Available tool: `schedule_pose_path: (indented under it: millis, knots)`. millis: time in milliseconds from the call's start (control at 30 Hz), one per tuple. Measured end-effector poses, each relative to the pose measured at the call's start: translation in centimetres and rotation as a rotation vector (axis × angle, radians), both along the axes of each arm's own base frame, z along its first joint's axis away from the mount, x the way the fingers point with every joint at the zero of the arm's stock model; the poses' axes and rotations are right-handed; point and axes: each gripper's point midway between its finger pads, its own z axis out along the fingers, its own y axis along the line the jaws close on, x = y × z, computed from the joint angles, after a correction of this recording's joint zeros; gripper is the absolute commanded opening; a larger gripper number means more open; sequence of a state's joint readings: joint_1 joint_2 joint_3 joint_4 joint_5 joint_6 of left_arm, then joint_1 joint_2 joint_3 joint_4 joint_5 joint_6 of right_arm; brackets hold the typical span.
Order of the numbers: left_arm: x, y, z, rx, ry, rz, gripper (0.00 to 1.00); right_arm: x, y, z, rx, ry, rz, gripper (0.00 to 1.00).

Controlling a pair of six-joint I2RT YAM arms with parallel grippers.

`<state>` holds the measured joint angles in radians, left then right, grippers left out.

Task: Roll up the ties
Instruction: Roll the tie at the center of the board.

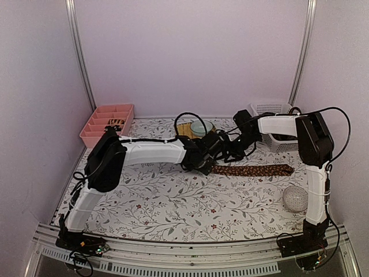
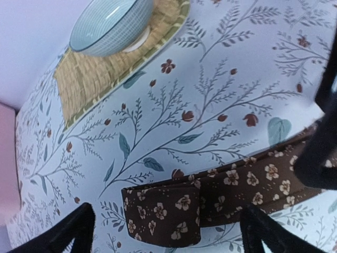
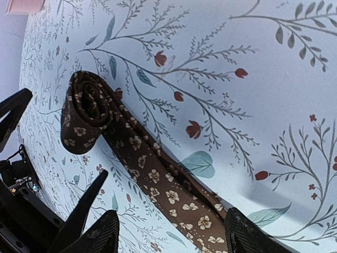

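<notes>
Floral tablecloth [image 2: 221, 79] — brown flower-print tie [image 2: 158, 211], one end rolled.
Roll framed, untouched, by the wide-open left gripper [image 2: 168, 224]; flat length straddled by the open right gripper [image 3: 171, 226].

In the top view, the rolled end of the tie [image 1: 256, 170] is hidden behind the left gripper. The contents of the pink tray [image 1: 92, 137] are too small to be identified. The white basket [image 1: 274, 108] is partly covered by the right arm. In the left wrist view, the left tool [image 2: 168, 208] is cut off by the lower edge and the bowl [image 2: 110, 26] by the upper edge. In the right wrist view, the tie and the right tool [image 3: 172, 212] are cut off by the lower edge.
</notes>
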<state>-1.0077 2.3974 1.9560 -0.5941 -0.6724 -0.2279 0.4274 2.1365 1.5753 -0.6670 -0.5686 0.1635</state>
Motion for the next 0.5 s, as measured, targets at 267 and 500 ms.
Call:
schedule_pose_path:
  millis: [267, 500]
  knots:
    - [-2.5, -0.4, 5.4, -0.27, 0.06, -0.1, 1.0, 0.3, 2.2, 2.3, 0.066, -0.01, 0.014, 0.7]
    - [-1.2, 6.4, 8.9, -0.529, 0.098, -0.025, 0.97, -0.8, 6.1, 4.8, 0.137, -0.004, 0.049, 0.7]
